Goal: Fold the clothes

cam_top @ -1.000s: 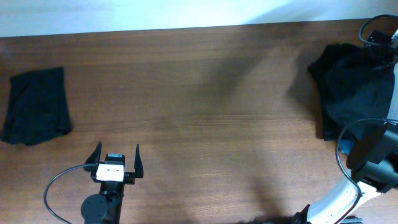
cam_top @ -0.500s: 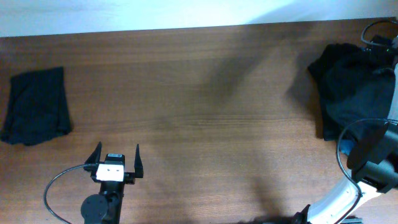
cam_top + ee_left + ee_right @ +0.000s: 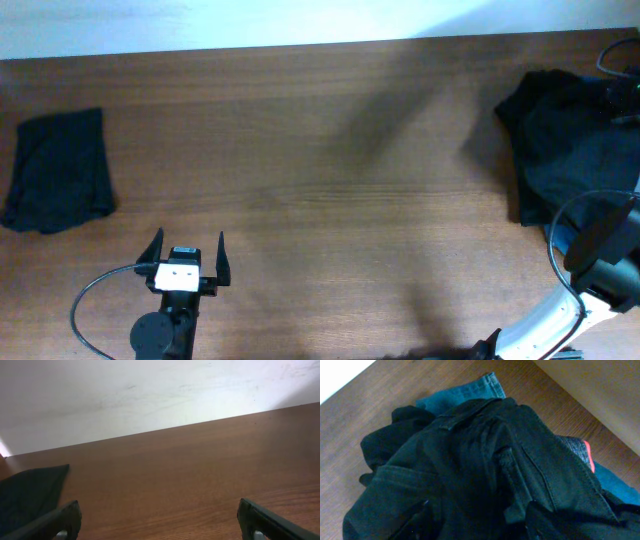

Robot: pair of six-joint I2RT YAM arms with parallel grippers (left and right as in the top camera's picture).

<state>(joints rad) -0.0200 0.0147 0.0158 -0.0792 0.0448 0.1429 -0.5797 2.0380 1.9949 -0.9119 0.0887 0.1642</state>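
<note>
**Brown wooden tabletop (image 3: pixel 330 150), two piles**

I see a folded black fabric garment (image 3: pixel 58 168) at the left edge. A crumpled black clothes heap (image 3: pixel 565 150), blue denim (image 3: pixel 465 394) peeking out, lies at the right edge. My left gripper (image 3: pixel 190 240) gapes wide. My right gripper (image 3: pixel 477 515) is at the heap, and it is partly open.

Brown wood-grain table (image 3: pixel 320 150). At its far left lies one black garment (image 3: pixel 58 170), folded flat. At the far right edge sits a rumpled heap of black clothes (image 3: pixel 565 150), with a blue denim piece (image 3: pixel 470 391) sticking out from under it. Heap and folded garment are well apart, with bare wood between.
</note>
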